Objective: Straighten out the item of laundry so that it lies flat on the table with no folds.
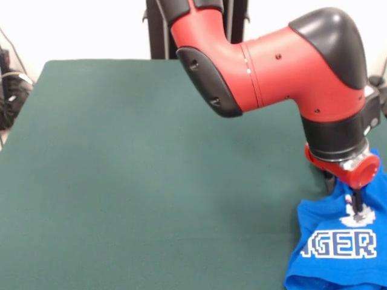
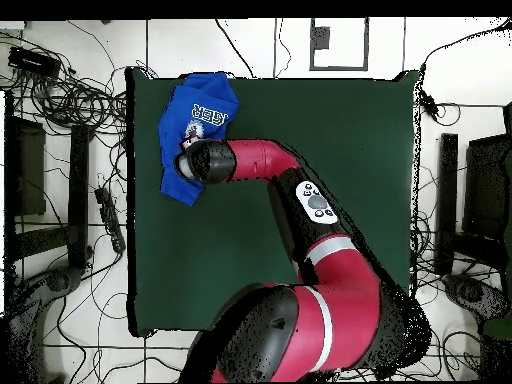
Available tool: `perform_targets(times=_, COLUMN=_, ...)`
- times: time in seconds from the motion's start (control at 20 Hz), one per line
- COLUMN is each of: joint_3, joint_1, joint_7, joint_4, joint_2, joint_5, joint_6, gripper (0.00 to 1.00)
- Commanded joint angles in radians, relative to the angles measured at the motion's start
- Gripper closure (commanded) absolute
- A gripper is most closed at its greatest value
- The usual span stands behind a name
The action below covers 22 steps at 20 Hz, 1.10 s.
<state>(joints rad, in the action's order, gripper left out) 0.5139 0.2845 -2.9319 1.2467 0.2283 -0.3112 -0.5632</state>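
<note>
Presently, findings as observed:
Laundry: small bright blue printed T-shirt (image 1: 338,248) lay crumpled with folds at 1 corner of the dark green felt table (image 1: 151,181).
Gripper: black gripper (image 1: 358,211) pressed onto the shirt; jaws were open.
Arm: red and black arm (image 2: 300,300) reached across the table.

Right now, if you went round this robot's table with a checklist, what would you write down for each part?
Surface: dark green table, bare apart from the shirt.
Job's thing: blue T-shirt bunched and folded at one corner of the table, not flat.
Clutter: nothing seen on the table.
Gripper: gripper down on the shirt near its print; jaws open.
Cables: tangled cables on the floor beside the table.
Surroundings: black stands along the table's sides; red arm reaching across the top.
</note>
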Motion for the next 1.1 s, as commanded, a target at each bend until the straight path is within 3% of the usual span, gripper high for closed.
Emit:
perform_targets(times=0.05, joint_3=-0.038, joint_1=-0.021, joint_7=0.031, joint_4=0.01, joint_2=-0.023, joint_5=-0.066, joint_6=0.194, gripper=0.0)
perform_targets(times=0.35, joint_3=-0.158, joint_1=-0.076, joint_7=-0.133, joint_4=0.026, joint_2=0.048, joint_5=-0.079, joint_6=0.419, gripper=0.0)
perform_targets(times=0.5, joint_3=-0.162, joint_1=-0.048, joint_7=-0.153, joint_4=0.087, joint_2=0.073, joint_5=-0.051, joint_6=0.52, gripper=0.0)
perform_targets(times=1.05, joint_3=-0.153, joint_1=-0.028, joint_7=-0.02, joint_4=0.128, joint_2=0.074, joint_5=-0.015, joint_6=0.502, gripper=0.0)
perform_targets(times=1.1, joint_3=-0.145, joint_1=-0.016, joint_7=-0.006, joint_4=0.134, joint_2=0.074, joint_5=-0.016, joint_6=0.496, gripper=1.0)
